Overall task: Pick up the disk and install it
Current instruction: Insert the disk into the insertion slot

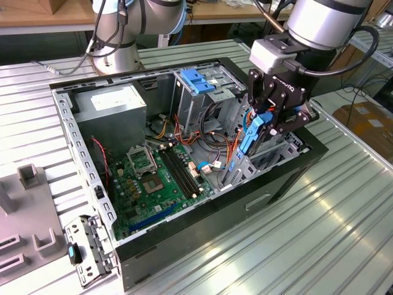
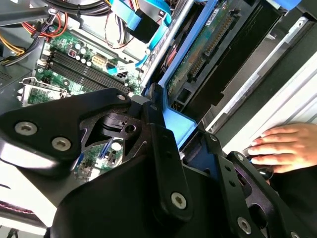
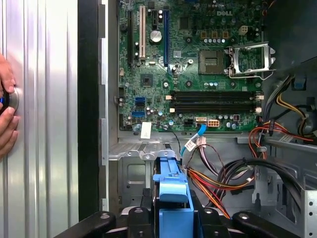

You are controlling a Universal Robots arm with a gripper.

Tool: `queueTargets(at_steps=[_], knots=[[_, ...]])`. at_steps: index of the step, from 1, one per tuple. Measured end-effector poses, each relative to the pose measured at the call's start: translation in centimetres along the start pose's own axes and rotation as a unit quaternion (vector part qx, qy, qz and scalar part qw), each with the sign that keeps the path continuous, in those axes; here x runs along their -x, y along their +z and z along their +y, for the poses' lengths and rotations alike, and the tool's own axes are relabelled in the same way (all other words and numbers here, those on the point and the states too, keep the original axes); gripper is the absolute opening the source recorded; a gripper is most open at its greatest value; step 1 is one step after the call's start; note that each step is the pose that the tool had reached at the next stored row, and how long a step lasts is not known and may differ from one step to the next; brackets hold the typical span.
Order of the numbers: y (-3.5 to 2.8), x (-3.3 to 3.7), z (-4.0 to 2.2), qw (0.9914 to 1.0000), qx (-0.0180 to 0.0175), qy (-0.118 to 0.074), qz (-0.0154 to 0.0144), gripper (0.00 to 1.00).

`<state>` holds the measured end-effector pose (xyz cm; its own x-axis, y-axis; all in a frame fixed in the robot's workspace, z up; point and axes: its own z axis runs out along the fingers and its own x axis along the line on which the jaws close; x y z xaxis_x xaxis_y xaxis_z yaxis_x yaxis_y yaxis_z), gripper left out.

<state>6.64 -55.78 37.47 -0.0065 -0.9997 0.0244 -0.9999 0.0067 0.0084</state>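
The claw (image 1: 263,130) is closed on the disk (image 1: 249,141), its black fingers pressing the blue rails from both sides, in the upper part of the frame toward the exterior view's right. The disk stands on edge, nearly upright, with its lower end down inside the open computer case (image 1: 288,184) at the corner nearest the exterior view's right; whether it touches the metal bay there cannot be told. In the first wrist view the claw (image 3: 173,218) clamps the blue frame of the disk (image 3: 172,191), and in the second wrist view the disk's (image 2: 205,47) green circuit side shows past the claw's black links. Just beside the disk in the exterior view lie bundled orange and black cables (image 1: 215,150). Past them the green motherboard (image 1: 153,178) takes the middle of the frame. A blue latch (image 1: 198,81) sits atop the drive cage (image 1: 190,107) in the upper middle. The case lies on a ribbed metal table (image 1: 307,246). A person's hand (image 3: 6,116) rests on that table just outside the case's black wall
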Motion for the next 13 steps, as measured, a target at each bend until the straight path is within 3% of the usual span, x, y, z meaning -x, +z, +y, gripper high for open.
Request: queueTargets(at_steps=[9,13], knots=[[1.39,-0.02,-0.02,1.0,0.0,0.0,0.0,0.37],[1.47,-0.02,-0.02,1.0,0.0,0.0,0.0002,0.37]])
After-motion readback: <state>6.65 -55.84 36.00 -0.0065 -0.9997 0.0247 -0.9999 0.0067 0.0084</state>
